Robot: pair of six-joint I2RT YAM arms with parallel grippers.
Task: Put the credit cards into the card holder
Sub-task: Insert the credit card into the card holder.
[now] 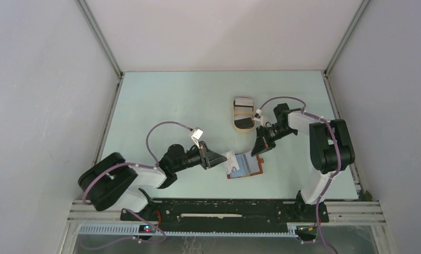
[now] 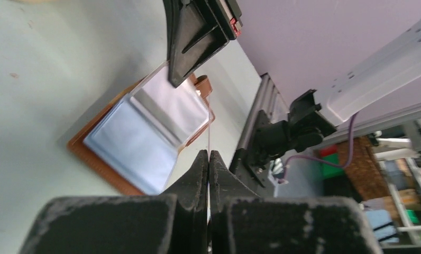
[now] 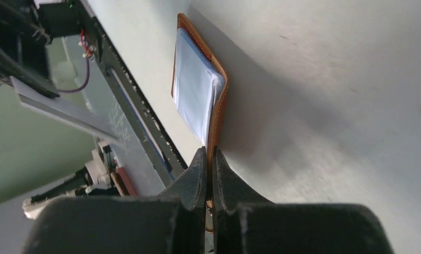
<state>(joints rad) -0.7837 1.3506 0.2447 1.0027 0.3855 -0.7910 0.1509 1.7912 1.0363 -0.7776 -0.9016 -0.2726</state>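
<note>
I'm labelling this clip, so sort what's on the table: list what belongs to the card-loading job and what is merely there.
Job: card holder, open, edge pinched by the right gripper; credit cards in the tan oval tray; left gripper, shut on a thin sheet, card or sleeve unclear.
Merely there: the tan oval tray, just holding the cards; table.

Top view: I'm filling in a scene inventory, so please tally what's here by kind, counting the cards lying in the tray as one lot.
Robot arms: 2, left and right
Card holder, lying open: 1
Tan tray: 1
Cards in the tray, as one lot: 1
Card pinched in the left pincer: 1
Total: 6
</note>
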